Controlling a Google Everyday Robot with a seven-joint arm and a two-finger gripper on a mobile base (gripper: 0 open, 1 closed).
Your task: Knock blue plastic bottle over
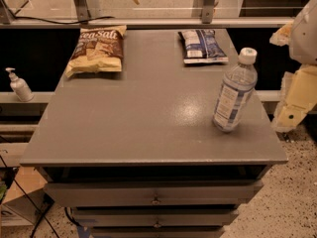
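One blue plastic bottle [235, 94], clear and ribbed, with a white cap and a blue-and-white label, stands upright on a grey cabinet top [148, 113]. Its cap end points straight up and its base rests on the surface. It is not yet lying down.

The gripper, a cream-coloured piece, hangs just beside the bottle, off the near side edge of the cabinet and apart from the label. It is set wide, and it holds nothing that can be seen.

Well beyond the bottle from the gripper, at the back of the top, lies a blue snack bag [203, 46]. Farther across lies a brown chip bag [98, 46]. Farthest from the gripper, a white pump dispenser [20, 86] sits on a ledge past the cabinet's far side.

Risk, as a judgement: the bottle sits close to the edge nearest the gripper and stands upright. If it falls in that direction, its round body may roll off onto the floor. If the push is too slight, it may rock back upright.
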